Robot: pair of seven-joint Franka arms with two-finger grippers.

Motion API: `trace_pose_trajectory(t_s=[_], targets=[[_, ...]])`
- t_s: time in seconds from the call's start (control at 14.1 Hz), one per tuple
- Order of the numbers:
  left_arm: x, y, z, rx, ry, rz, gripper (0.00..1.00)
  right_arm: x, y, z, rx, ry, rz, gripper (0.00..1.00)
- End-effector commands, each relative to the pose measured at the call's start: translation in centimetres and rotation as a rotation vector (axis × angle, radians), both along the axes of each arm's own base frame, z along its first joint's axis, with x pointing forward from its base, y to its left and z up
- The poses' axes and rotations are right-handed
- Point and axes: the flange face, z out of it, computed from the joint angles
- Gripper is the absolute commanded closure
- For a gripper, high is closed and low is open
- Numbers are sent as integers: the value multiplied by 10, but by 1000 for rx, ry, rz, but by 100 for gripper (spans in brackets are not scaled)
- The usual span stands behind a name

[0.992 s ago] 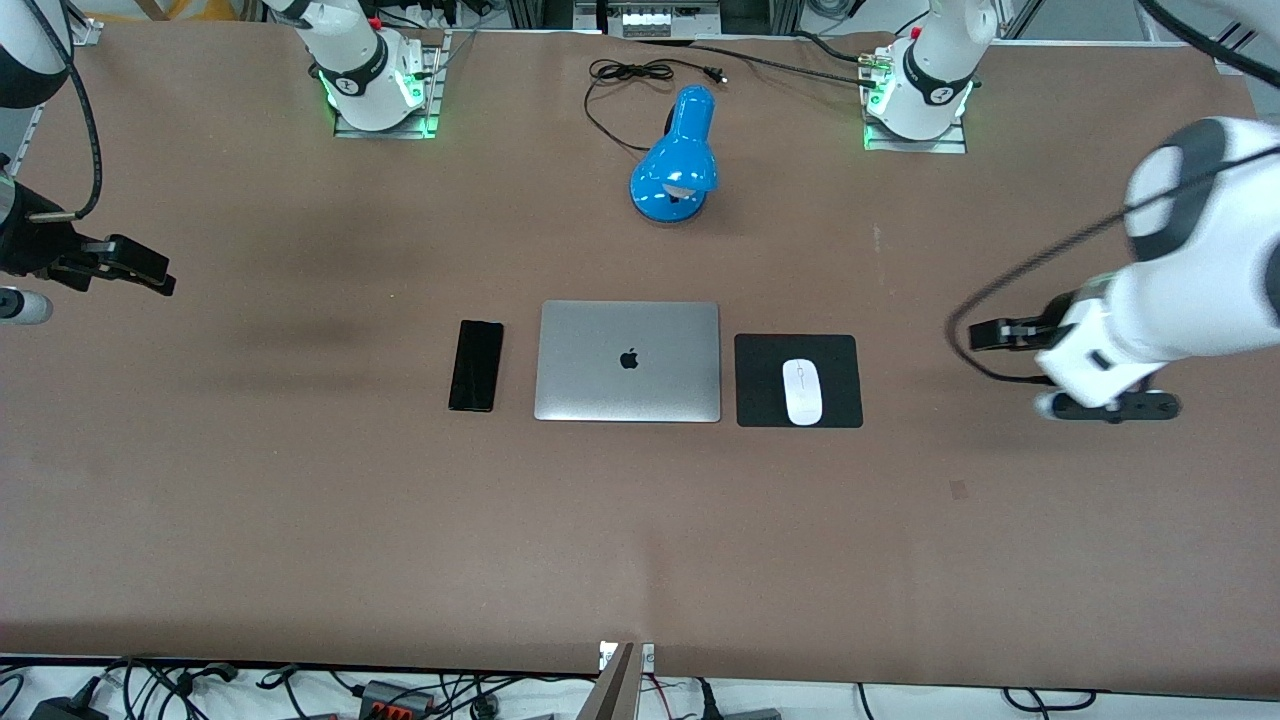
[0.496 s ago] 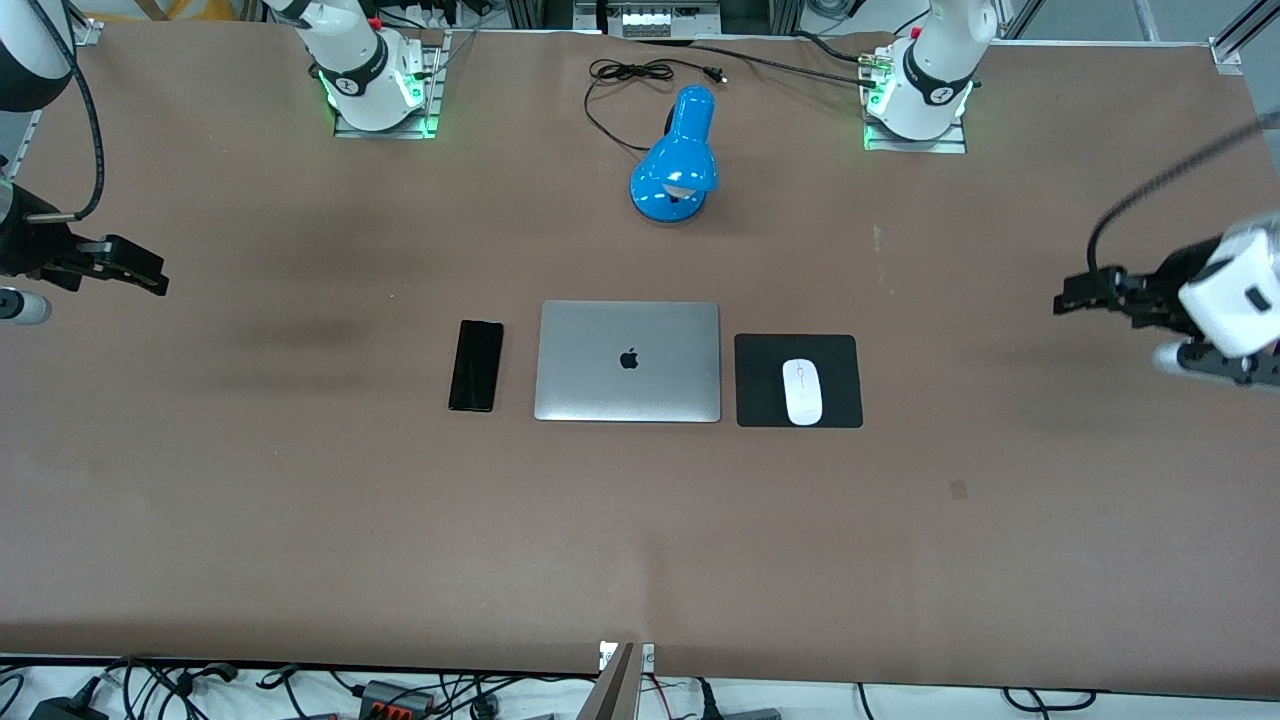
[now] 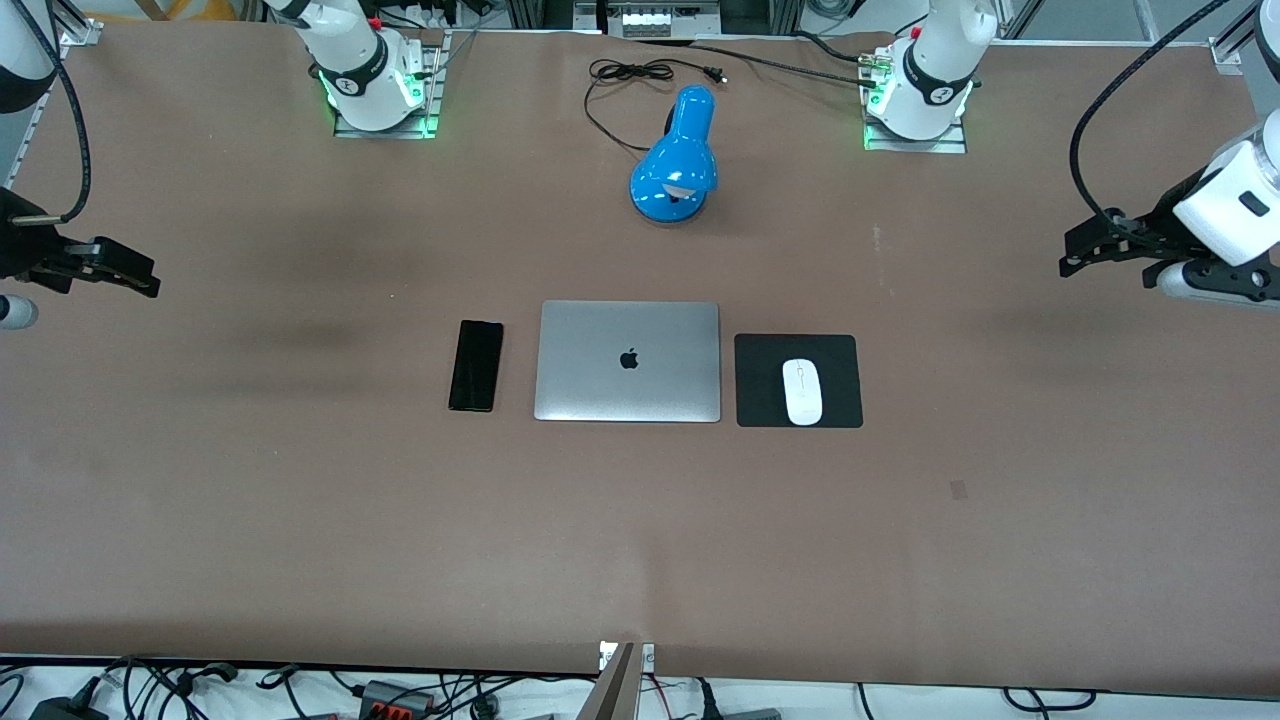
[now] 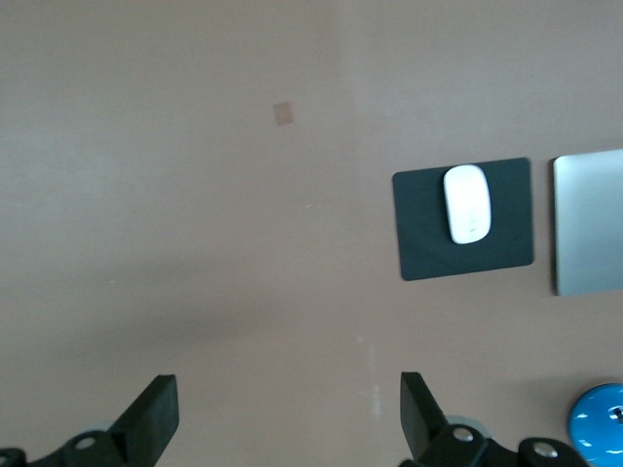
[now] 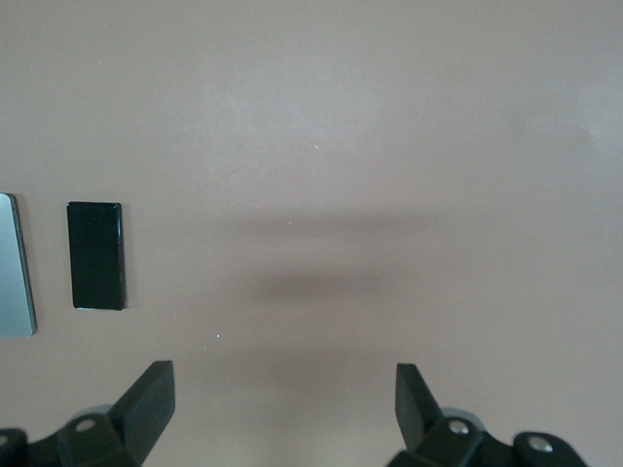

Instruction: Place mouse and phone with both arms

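The white mouse (image 3: 802, 391) lies on a black mouse pad (image 3: 760, 385) beside the closed silver laptop (image 3: 628, 361), toward the left arm's end of the table. The black phone (image 3: 476, 365) lies flat beside the laptop toward the right arm's end. My left gripper (image 3: 1078, 255) is open and empty, up over bare table near the left arm's end. Its wrist view shows the mouse (image 4: 466, 203) well clear of its fingers (image 4: 156, 413). My right gripper (image 3: 140, 280) is open and empty over bare table near the right arm's end. Its wrist view shows the phone (image 5: 97, 255).
A blue desk lamp (image 3: 675, 160) with a black cord (image 3: 625, 75) stands farther from the front camera than the laptop, between the two arm bases. The brown table surface (image 3: 640, 540) spreads around the laptop row.
My left arm has swung up and away from the mouse pad toward its own end of the table. My right gripper has drifted slightly outward. The mouse and phone have not moved.
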Motion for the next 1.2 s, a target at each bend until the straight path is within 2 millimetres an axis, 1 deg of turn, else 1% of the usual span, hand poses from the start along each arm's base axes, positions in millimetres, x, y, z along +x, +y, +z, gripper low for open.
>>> trace_pose_trajectory(t_s=[0.0, 0.28, 0.57, 0.78, 0.85, 0.92, 1.13], targets=[[-6, -11, 5, 46, 13, 24, 0, 2, -5, 4, 2, 11, 5, 0], [-6, -12, 5, 45, 18, 29, 0, 3, -5, 4, 0, 7, -4, 0], [-5, -17, 7, 42, 12, 22, 0, 5, -8, 0, 1, 6, -11, 0], [-5, -17, 9, 41, 9, 13, 0, 4, -10, -3, 1, 15, -16, 0], [-4, -17, 17, 37, -9, 13, 0, 5, -10, -2, 1, 13, -16, 0], [-1, -19, 22, 36, -19, 13, 0, 6, -10, -3, 1, 11, -14, 0], [1, -20, 22, 34, -20, 12, 0, 7, -10, -4, 0, 13, -13, 0]])
